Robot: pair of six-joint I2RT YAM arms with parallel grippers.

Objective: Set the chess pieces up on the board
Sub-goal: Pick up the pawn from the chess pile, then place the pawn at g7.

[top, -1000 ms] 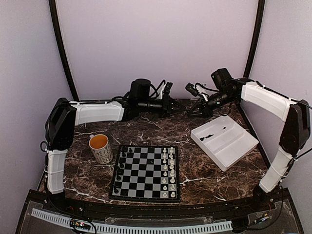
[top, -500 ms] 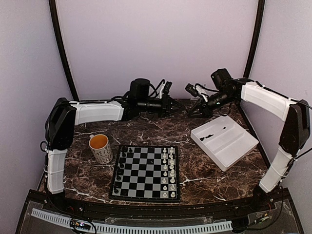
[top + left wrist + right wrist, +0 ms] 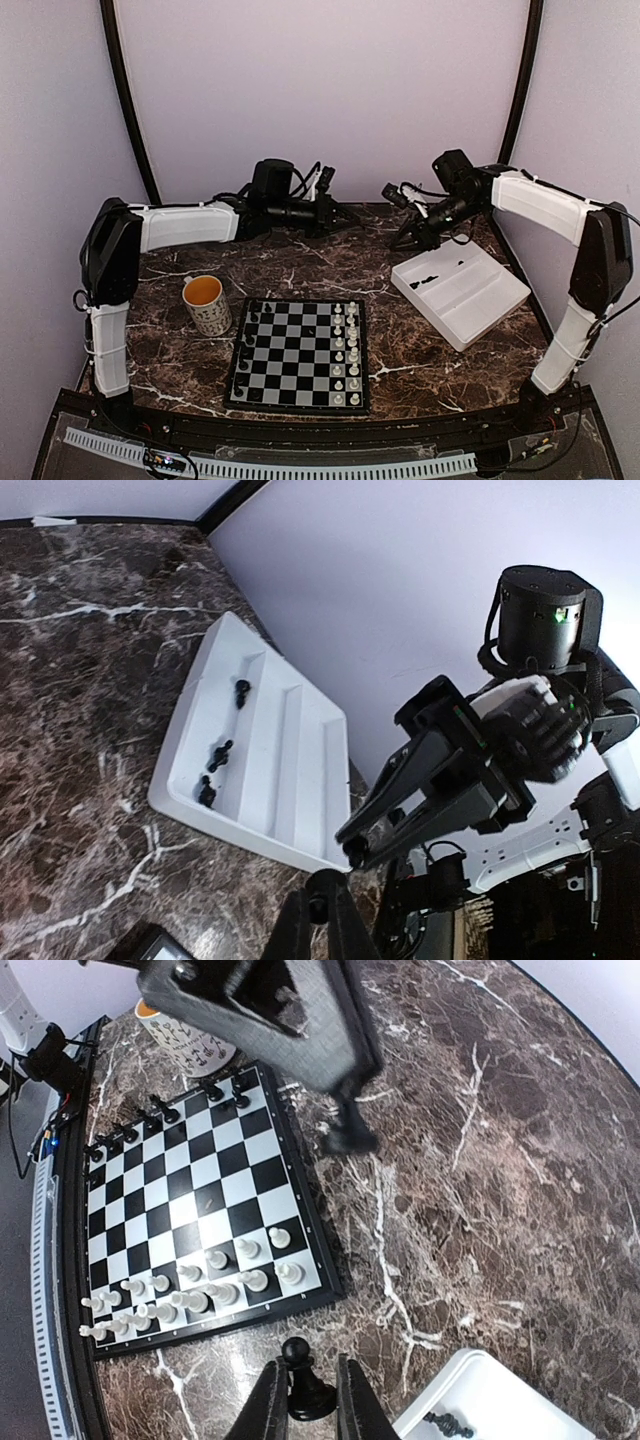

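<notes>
Right pincer (image 3: 310, 1405): I see it clamped on a black pawn (image 3: 303, 1378), beyond the board's (image 3: 290, 355) far right corner.
Left pincer (image 3: 320, 920): closed, beyond the board's far edge.
Chess pieces (image 3: 243, 363): black ones along the board's left edge, more in the white tray (image 3: 480, 300) right of the board.

In the right wrist view the white tray (image 3: 510, 1400) is cut off by the lower edge, and the mug (image 3: 195, 1048) is largely hidden behind the left gripper (image 3: 345, 1125). From above, the kinds of the chess pieces (image 3: 420, 283) in the tray cannot be told.
</notes>
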